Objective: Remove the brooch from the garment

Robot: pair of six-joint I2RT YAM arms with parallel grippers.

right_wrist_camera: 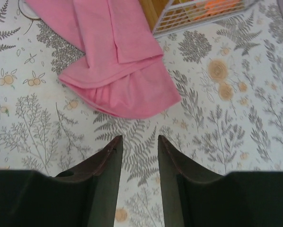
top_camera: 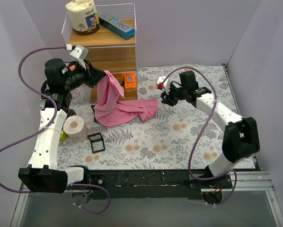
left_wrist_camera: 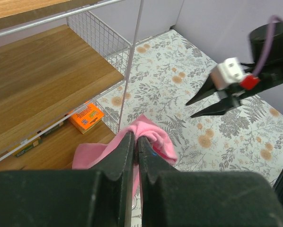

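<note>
**Left fingers holding the garment aloft beside the shelf unit; right fingers spread over the tabletop**

Floral-patterned tabletop (top_camera: 179,142) enclosed by pale lilac walls, with a wooden shelf unit (top_camera: 110,59) at the upper left of the overhead view. The left fingers (left_wrist_camera: 136,142) are pressed together on a fold of the pink garment (top_camera: 118,111), pinching it just beside the shelf's wire side. From that pinch the fabric hangs down to the tabletop, and the rest lies in a loose heap left of centre, one folded end trailing toward the middle. The right fingers (top_camera: 166,98) stand spread apart and hold nothing; they hover right of centre, near that folded end but apart from it, with bare tabletop between, as the right wrist view shows. The brooch cannot be made out in any view. An orange box (top_camera: 129,80) sits on the lower shelf behind the raised fabric. A paper roll (top_camera: 75,127) and a small black square frame (top_camera: 96,142) rest on the tabletop at lower left, apart from the garment.
</note>
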